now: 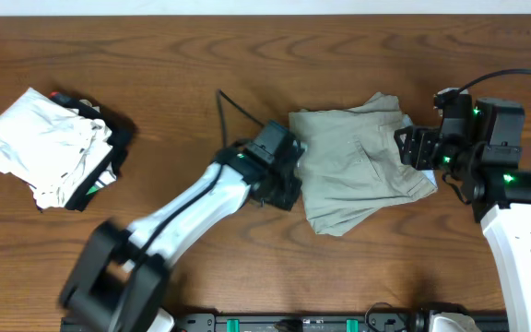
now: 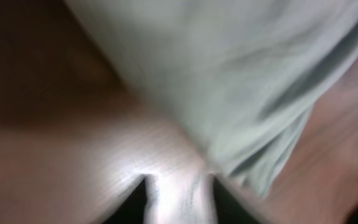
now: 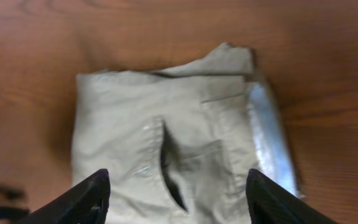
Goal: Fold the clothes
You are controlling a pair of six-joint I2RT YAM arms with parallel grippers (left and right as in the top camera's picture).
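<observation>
The clothes [image 1: 358, 166] are one pale khaki garment lying folded on the wooden table, right of centre. My left gripper [image 1: 281, 182] sits at its left edge. In the blurred left wrist view the khaki cloth [image 2: 241, 74] fills the upper right, and my left gripper [image 2: 180, 183] has its dark fingers [image 2: 138, 202] close together around a pale strip. Whether that strip is cloth or glare on the table is unclear. My right gripper [image 1: 417, 148] hovers at the garment's right edge. It [image 3: 178, 174] stands open above a pocket slit [image 3: 169, 165], holding nothing.
A white garment [image 1: 35, 143] lies crumpled at the far left on top of a black one [image 1: 111, 155]. A thin black cable [image 1: 231, 106] runs from the left arm toward the back. A dark rail [image 1: 293, 323] lines the table's front edge.
</observation>
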